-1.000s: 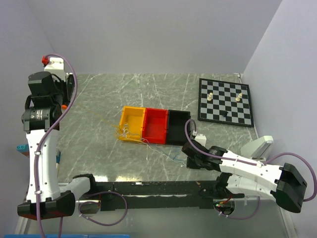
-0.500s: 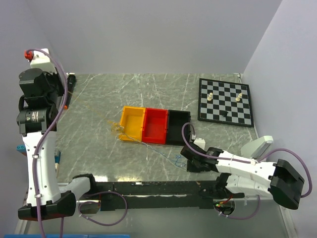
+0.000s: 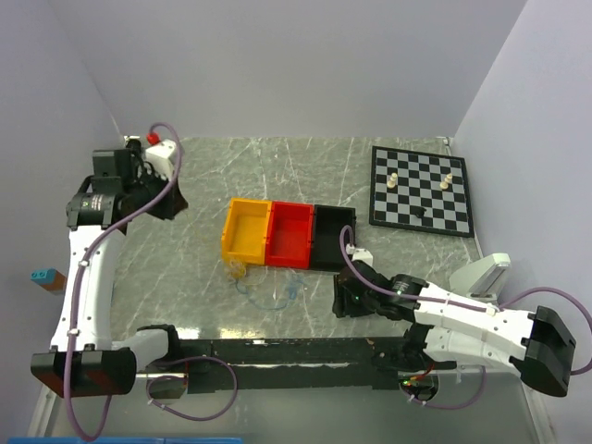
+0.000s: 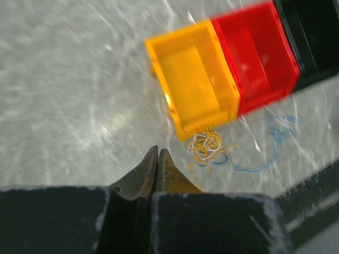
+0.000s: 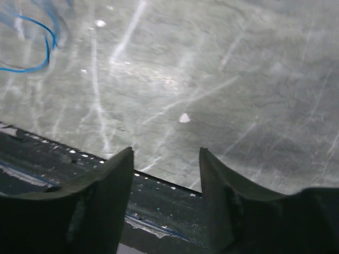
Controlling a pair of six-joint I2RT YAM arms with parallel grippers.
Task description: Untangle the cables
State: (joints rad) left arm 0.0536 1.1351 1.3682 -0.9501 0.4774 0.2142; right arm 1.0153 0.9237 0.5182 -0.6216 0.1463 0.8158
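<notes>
Cables (image 4: 205, 144) now slack beside yellow bin (image 4: 198, 79), right tool (image 5: 165, 153) spread, released

Bright even light, soft shadows. Left wrist view motion-blurred, cables (image 4: 207, 145) smeared. Glare specks on table (image 5: 212, 79), right wrist view.
</notes>
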